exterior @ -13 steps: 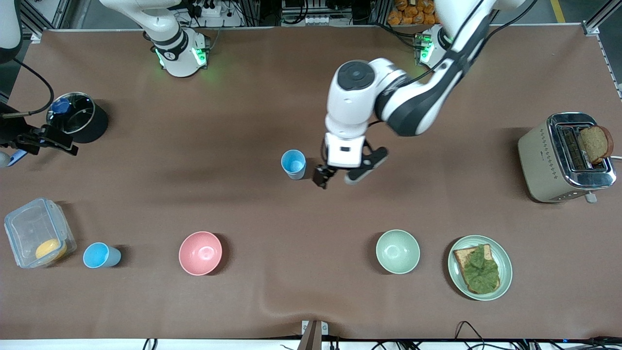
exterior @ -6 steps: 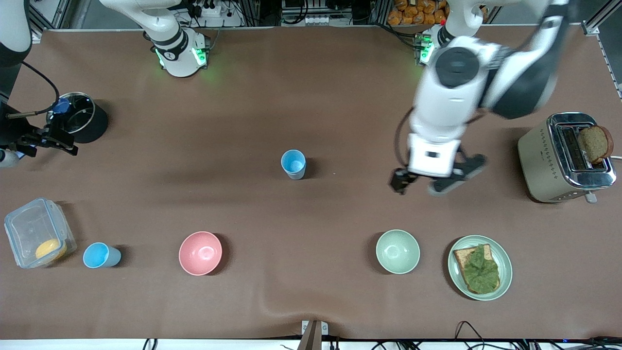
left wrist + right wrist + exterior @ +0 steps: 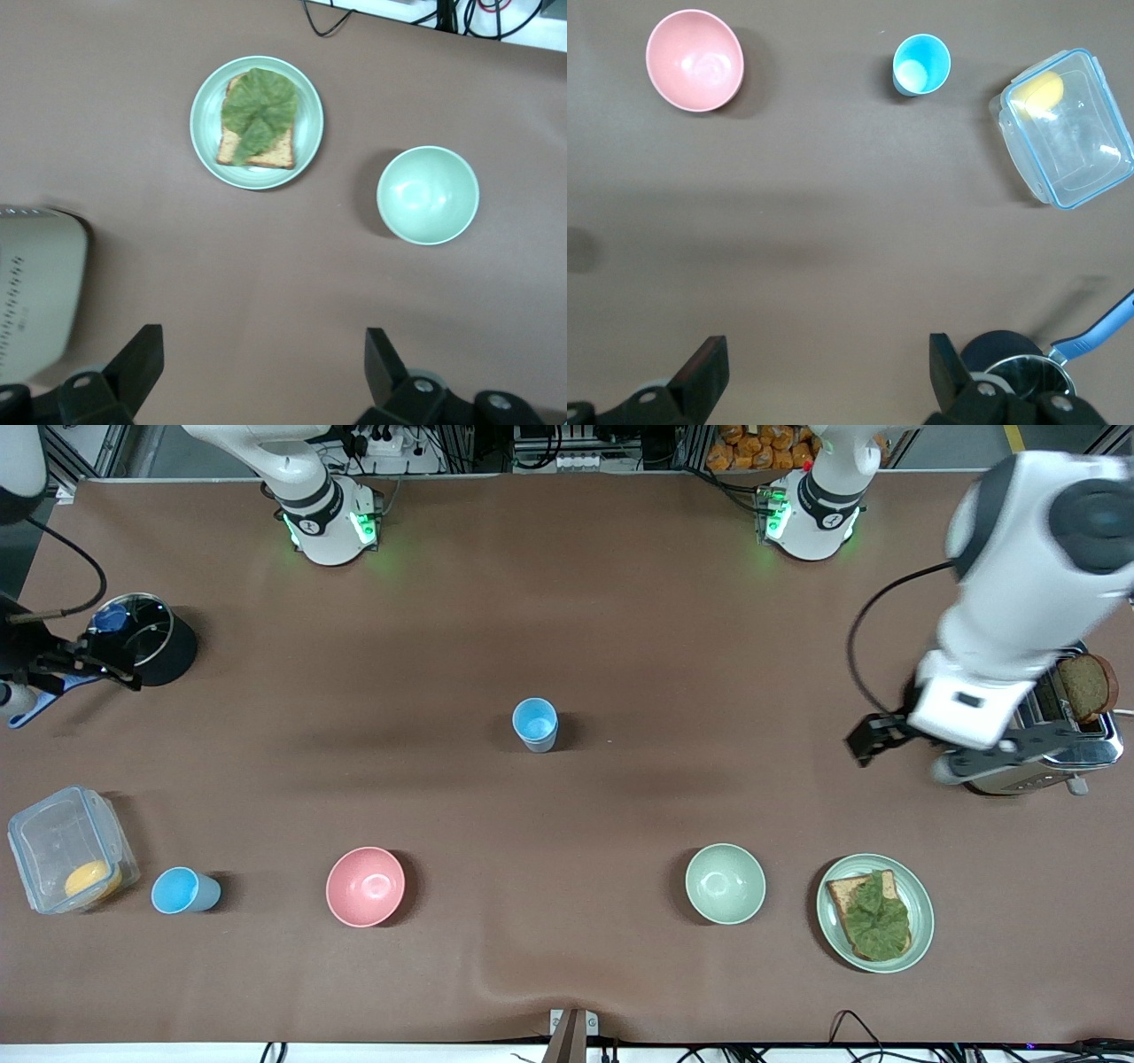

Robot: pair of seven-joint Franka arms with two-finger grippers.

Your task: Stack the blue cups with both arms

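One blue cup (image 3: 535,724) stands upright in the middle of the table. A second blue cup (image 3: 183,891) stands upright near the front edge at the right arm's end, and also shows in the right wrist view (image 3: 920,65). My left gripper (image 3: 908,755) is open and empty, up over the table beside the toaster, away from both cups; the left wrist view (image 3: 263,367) shows bare table between its fingers. My right gripper (image 3: 84,671) is open and empty, up beside the black pot; in the right wrist view (image 3: 828,376) only table lies between its fingers.
A pink bowl (image 3: 365,886), a pale green bowl (image 3: 725,883) and a plate with topped toast (image 3: 874,912) line the front. A clear container (image 3: 66,849) stands beside the second cup. A black pot (image 3: 146,640) and a toaster (image 3: 1028,717) stand at the table's ends.
My left arm has swung away from beside the middle cup toward the left arm's end, and is still moving by the toaster. The right gripper has shifted slightly by the pot. The cups have not moved.
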